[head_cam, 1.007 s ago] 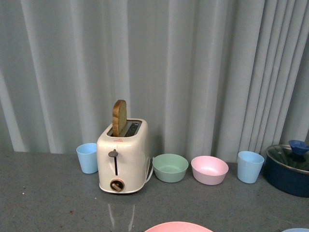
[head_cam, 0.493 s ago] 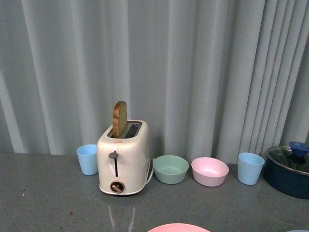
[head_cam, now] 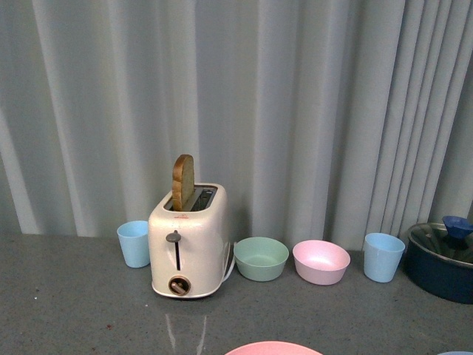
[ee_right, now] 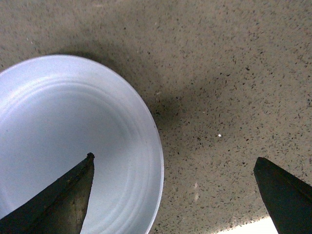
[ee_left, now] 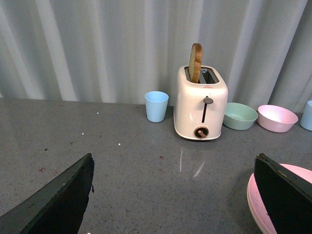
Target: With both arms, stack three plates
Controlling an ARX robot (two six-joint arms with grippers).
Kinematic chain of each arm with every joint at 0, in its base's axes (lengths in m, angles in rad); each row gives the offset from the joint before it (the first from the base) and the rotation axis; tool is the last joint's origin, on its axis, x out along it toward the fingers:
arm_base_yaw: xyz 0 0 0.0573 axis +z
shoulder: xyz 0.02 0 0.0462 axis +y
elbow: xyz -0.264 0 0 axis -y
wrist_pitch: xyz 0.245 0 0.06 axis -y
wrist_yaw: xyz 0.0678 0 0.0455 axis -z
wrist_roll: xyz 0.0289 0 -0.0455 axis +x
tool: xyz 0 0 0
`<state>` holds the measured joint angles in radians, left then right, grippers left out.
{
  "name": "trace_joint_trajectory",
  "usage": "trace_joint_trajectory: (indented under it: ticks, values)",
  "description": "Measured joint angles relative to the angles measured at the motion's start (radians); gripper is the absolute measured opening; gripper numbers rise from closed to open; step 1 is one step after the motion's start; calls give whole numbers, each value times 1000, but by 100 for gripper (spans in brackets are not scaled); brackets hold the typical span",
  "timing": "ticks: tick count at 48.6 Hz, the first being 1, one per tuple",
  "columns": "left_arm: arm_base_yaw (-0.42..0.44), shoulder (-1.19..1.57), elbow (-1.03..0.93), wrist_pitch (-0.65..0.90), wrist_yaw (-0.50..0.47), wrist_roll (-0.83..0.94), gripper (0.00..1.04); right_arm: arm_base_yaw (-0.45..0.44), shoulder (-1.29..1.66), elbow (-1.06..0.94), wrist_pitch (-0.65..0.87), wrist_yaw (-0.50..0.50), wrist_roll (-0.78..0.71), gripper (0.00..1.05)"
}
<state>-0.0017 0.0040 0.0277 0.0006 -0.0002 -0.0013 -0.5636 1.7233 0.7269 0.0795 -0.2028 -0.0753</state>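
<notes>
pink plate [head_cam: 273, 348]; brown toast [head_cam: 182, 180] in toaster [head_cam: 189, 248]

The counter [ee_right: 234, 73] is seen as grey speckled stone, mostly dull, with a faint shine in front of the toaster [head_cam: 194, 244], whose cream shell is smooth and a little glossy. The light blue plate [ee_right: 63, 141] and the pink plate [head_cam: 273, 349] are seen as smooth, matt plastic. The curtain [head_cam: 310, 111] is made of grey cloth.
</notes>
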Motion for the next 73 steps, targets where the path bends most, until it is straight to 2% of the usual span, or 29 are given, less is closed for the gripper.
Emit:
trace_joint_trajectory:
  ticks: [14,42,47,53,61,68,70,73]
  values:
    - [0,0,0,0,0,0,98,-7,168,33,38,40,-152,97]
    - [0,0,0,0,0,0,98,16,314,32,134,-9,-161,96]
    - [0,0,0,0,0,0,98,16,317,25,156,-9,-161,83]
    - [0,0,0,0,0,0,98,16,321,19,174,-11,-163,60]
    - [0,0,0,0,0,0,98,16,323,17,174,-20,-162,38]
    - [0,0,0,0,0,0,98,18,323,18,175,-42,-149,10]
    - [0,0,0,0,0,0,98,17,322,20,178,-52,-135,4]
    - [0,0,0,0,0,0,98,16,319,20,179,-61,-119,3]
